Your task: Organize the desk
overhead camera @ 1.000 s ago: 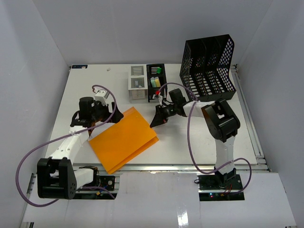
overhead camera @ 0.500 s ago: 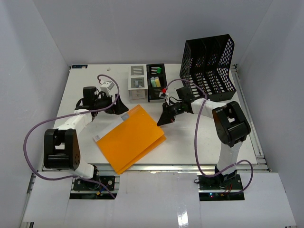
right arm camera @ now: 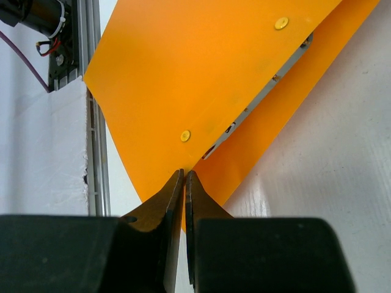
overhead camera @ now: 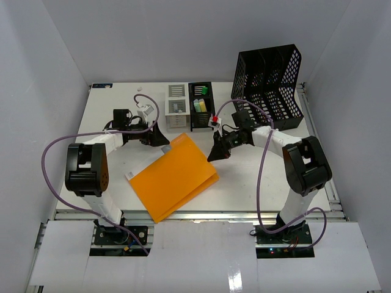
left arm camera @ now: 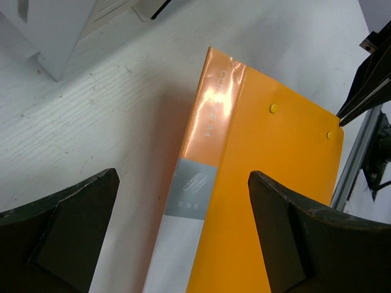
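An orange binder [overhead camera: 174, 177] lies slanted on the white desk [overhead camera: 256, 177], near its front rail [overhead camera: 244, 213]. The grey-and-white spine label [left arm camera: 192, 195] faces my left gripper [overhead camera: 160, 139]. That gripper is open and hovers at the binder's far left corner, its fingers on either side of the spine in the left wrist view [left arm camera: 183, 183] without touching it. My right gripper [overhead camera: 214, 155] is shut on the right corner of the binder's top cover [right arm camera: 201, 73], fingertips pinched together at the cover's edge [right arm camera: 184, 174]. The lower cover [right arm camera: 293, 104] shows beneath, slightly apart.
A black perforated file rack [overhead camera: 267, 85] stands at the back right. A black organizer with coloured items [overhead camera: 200, 105] and a white drawer unit [overhead camera: 176, 107] sit at the back centre, just beyond the binder. White walls enclose the desk.
The binder has slid right and a little farther back, held by the right gripper. The left arm swung toward the back centre, its gripper now at the binder's spine corner.
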Motion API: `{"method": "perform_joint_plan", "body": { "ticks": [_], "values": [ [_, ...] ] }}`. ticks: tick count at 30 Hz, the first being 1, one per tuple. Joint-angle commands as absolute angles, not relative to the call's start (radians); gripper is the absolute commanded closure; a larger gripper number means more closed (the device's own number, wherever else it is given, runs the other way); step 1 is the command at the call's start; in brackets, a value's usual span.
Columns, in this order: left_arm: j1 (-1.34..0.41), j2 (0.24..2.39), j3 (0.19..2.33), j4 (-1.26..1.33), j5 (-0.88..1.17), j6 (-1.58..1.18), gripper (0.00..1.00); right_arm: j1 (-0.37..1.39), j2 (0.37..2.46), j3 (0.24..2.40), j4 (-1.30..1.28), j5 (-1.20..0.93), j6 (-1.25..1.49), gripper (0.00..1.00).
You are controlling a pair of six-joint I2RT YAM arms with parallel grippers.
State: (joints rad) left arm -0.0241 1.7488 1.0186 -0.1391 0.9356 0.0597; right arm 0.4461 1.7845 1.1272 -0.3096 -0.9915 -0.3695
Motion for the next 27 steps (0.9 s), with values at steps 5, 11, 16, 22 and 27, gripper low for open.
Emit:
{"method": "perform_joint_plan", "body": {
  "ticks": [5,11,16,22,27],
  "values": [
    [-0.002,1.854,1.108,-0.216,1.107,0.146,0.02,0.446,1.647,1.101,-0.339,-0.994,-0.497,0.92],
    [0.037,1.941,1.130,-0.241,1.317,0.159,0.02,0.446,1.614,1.089,-0.338,-0.991,-0.515,0.92],
    [0.035,1.969,1.122,-0.262,1.462,0.188,0.02,0.448,1.605,1.077,-0.334,-0.987,-0.523,0.92],
    [-0.019,1.967,1.109,-0.275,1.491,0.189,0.05,0.447,1.608,1.081,-0.333,-0.988,-0.524,0.92],
    [-0.068,1.968,1.103,-0.336,1.473,0.224,0.15,0.448,1.606,1.089,-0.331,-0.988,-0.518,0.92]
  ]
}}
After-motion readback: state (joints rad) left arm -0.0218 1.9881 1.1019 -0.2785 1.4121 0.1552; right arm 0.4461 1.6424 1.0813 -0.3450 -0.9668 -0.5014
